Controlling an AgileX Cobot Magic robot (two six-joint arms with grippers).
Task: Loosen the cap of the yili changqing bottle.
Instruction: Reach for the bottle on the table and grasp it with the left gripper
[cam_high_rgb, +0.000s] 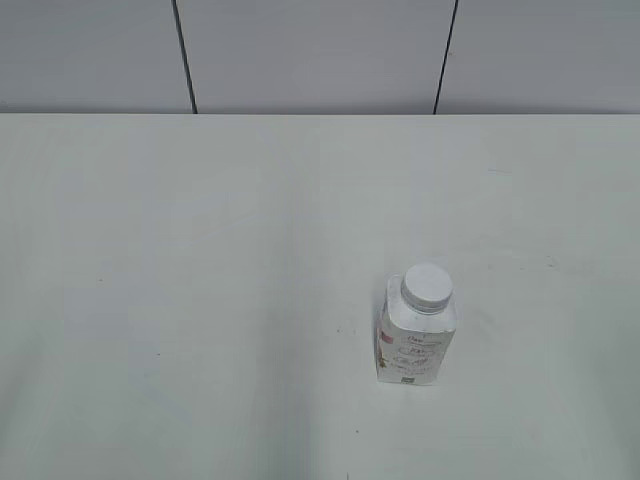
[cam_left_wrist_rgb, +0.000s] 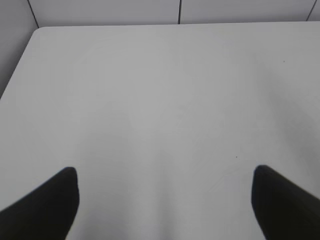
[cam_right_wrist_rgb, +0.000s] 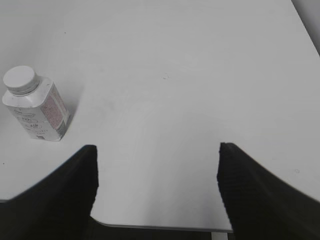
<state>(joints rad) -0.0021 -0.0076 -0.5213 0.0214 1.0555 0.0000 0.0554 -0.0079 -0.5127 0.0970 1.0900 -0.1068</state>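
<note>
The yili changqing bottle (cam_high_rgb: 414, 345) stands upright on the white table, right of centre in the exterior view, with its white cap (cam_high_rgb: 427, 287) on. It also shows at the far left of the right wrist view (cam_right_wrist_rgb: 37, 110), cap (cam_right_wrist_rgb: 20, 79) on top. My right gripper (cam_right_wrist_rgb: 157, 150) is open and empty above the table's near edge, well to the right of the bottle. My left gripper (cam_left_wrist_rgb: 165, 172) is open and empty over bare table; the bottle is out of its view. Neither gripper shows in the exterior view.
The white table (cam_high_rgb: 200, 250) runs back to a grey panelled wall (cam_high_rgb: 320, 50). The table's near edge (cam_right_wrist_rgb: 165, 227) lies just below my right fingers. The table's far left corner (cam_left_wrist_rgb: 37, 30) shows in the left wrist view.
</note>
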